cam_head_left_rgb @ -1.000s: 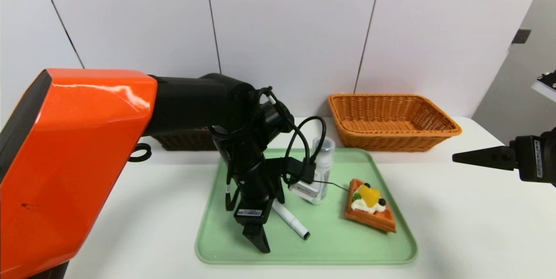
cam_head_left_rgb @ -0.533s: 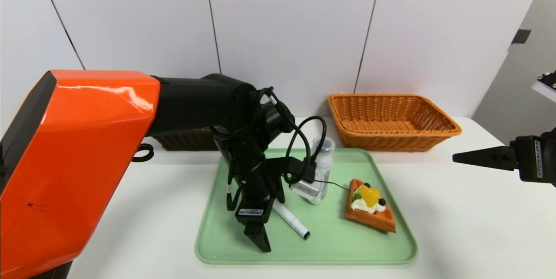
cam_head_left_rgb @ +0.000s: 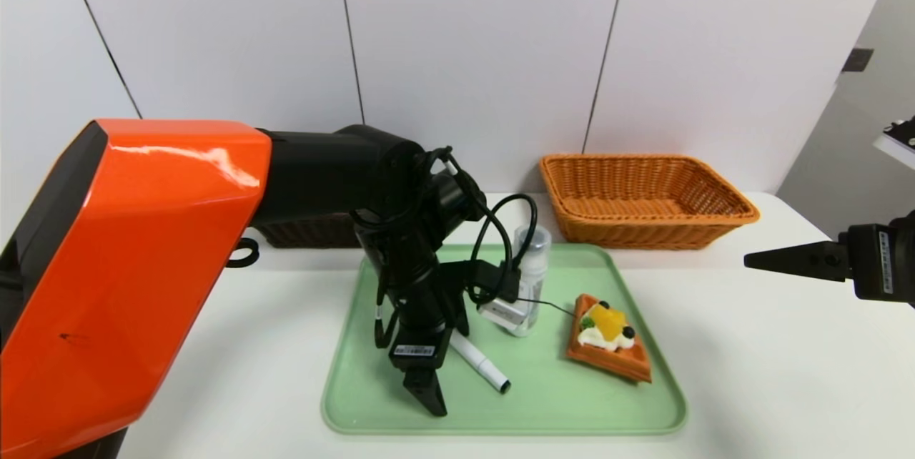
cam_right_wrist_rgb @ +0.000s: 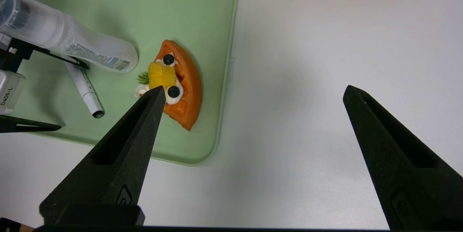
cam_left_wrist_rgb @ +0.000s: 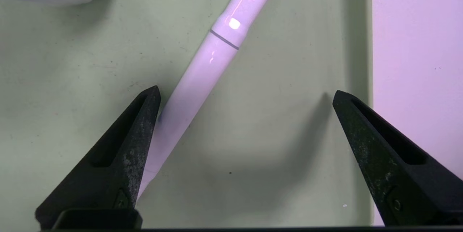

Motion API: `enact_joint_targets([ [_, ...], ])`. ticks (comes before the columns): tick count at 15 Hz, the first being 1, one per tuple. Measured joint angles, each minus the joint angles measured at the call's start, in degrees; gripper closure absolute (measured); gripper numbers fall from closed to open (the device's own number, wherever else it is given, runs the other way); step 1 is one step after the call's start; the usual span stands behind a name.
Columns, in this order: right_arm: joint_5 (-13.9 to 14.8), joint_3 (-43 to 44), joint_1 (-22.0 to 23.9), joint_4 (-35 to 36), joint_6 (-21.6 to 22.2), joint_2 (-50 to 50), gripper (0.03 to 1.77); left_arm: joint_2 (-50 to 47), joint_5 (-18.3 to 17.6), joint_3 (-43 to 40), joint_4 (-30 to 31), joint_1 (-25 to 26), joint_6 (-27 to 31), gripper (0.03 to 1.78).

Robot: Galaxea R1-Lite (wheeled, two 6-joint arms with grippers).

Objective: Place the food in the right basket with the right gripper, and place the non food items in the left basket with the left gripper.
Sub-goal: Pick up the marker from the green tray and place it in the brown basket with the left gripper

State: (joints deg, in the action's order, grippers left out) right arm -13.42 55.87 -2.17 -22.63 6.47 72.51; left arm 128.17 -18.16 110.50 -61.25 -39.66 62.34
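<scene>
A white marker (cam_head_left_rgb: 480, 364) (cam_left_wrist_rgb: 213, 55) lies slanted on the green tray (cam_head_left_rgb: 557, 409). My left gripper (cam_head_left_rgb: 429, 398) (cam_left_wrist_rgb: 246, 94) hangs low over the tray, open, with the marker's rear end beside one finger and nothing gripped. A clear bottle (cam_head_left_rgb: 530, 280) (cam_right_wrist_rgb: 68, 40) stands behind the marker. A waffle with fruit and cream (cam_head_left_rgb: 609, 346) (cam_right_wrist_rgb: 175, 84) sits on the tray's right side. My right gripper (cam_head_left_rgb: 758, 259) (cam_right_wrist_rgb: 253, 94) hovers open over bare table right of the tray. The right basket (cam_head_left_rgb: 643, 198) is orange. The left basket (cam_head_left_rgb: 307, 230) is dark and mostly hidden by my left arm.
The tray sits mid-table in front of both baskets, which stand against the white wall. A black cable loops from my left wrist over the bottle. White table (cam_head_left_rgb: 772, 373) stretches right of the tray.
My left arm has shifted slightly to the right and a touch lower over the tray. The right arm has not moved.
</scene>
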Motion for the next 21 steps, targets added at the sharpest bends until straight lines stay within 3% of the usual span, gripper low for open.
enact_joint_targets([
  [4, -0.02, 0.09, 0.00, -0.02, 0.00, 0.00, 0.10, 0.22, 0.00, 0.34, 0.09, 0.00, -0.13, 0.13],
  [7, -0.02, 0.13, 0.00, 0.00, 0.00, 0.00, 0.10, 0.22, 0.00, 0.45, 0.04, 0.02, -0.46, 0.64],
  [11, -0.05, 0.13, 0.00, 0.00, 0.00, 0.00, 0.10, -0.17, 0.01, 0.44, -0.13, 0.02, -0.49, 1.08],
  [12, -0.02, 0.13, 0.00, -0.02, 0.00, 0.00, 0.10, -0.35, 0.01, 0.39, -0.11, 0.02, -0.49, 1.56],
  [13, -0.02, 0.13, 0.00, -0.02, 0.00, 0.00, 0.10, -0.63, 0.00, 0.30, -0.18, 0.07, -0.46, 1.64],
  [21, -0.02, 0.05, -0.04, -0.05, 0.09, -0.62, 0.10, -7.20, 0.44, -0.18, -4.29, 1.16, -0.66, 1.64],
])
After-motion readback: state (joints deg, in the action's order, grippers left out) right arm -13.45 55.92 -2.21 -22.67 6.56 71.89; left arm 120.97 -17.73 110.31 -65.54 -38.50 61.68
